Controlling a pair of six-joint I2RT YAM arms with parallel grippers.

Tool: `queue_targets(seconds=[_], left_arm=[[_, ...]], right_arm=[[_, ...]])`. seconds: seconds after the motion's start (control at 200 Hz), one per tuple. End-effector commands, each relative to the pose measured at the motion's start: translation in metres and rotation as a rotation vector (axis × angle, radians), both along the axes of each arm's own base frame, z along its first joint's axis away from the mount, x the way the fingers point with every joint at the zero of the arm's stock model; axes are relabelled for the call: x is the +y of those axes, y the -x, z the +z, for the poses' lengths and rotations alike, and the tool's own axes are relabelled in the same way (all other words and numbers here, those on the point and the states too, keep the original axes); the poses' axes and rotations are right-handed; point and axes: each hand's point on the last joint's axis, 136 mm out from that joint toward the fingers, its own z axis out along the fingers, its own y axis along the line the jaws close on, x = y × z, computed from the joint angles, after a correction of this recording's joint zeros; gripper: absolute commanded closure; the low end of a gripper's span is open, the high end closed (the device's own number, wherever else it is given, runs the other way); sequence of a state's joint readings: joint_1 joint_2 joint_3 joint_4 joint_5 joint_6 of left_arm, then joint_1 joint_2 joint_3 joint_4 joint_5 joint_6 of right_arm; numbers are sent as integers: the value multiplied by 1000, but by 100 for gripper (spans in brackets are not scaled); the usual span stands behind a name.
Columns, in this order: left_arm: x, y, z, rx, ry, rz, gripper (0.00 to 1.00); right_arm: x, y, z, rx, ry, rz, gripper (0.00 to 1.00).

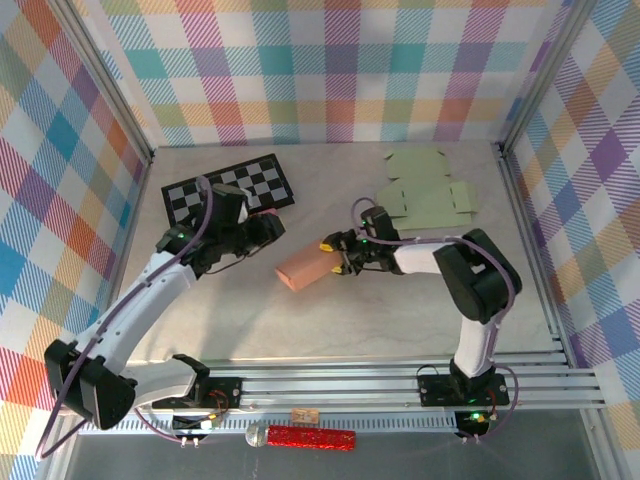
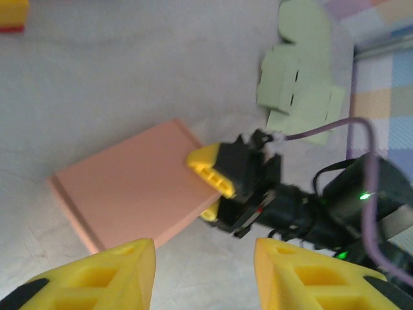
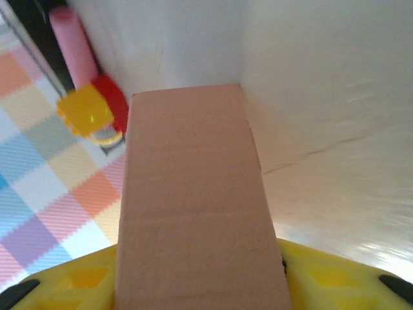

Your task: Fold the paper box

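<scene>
A salmon-pink paper box [image 1: 303, 268], assembled and closed, sits near the middle of the table [image 1: 400, 310]. The right gripper [image 1: 333, 257] is clamped on the box's right end, with one yellow finger pressed against each face. The left gripper [image 1: 262, 230] hovers to the box's upper left, apart from it and beside a checkerboard [image 1: 230, 185]; its fingers [image 2: 110, 278] are spread with nothing between them. A flat green cardboard blank [image 1: 425, 190] lies behind the right gripper
</scene>
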State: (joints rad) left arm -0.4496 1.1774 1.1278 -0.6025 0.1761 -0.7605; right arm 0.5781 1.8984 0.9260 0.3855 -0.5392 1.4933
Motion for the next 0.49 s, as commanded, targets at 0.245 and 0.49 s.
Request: queue_targets(seconds=[0.245,0.49], left_arm=[[24,10,-1,-21,-48,30,56],[22,16,-10,2,-31,17,56]], right_arm=[[39,39,-12,36,188,266,35],[-2,63,-1,92,405,340,27]])
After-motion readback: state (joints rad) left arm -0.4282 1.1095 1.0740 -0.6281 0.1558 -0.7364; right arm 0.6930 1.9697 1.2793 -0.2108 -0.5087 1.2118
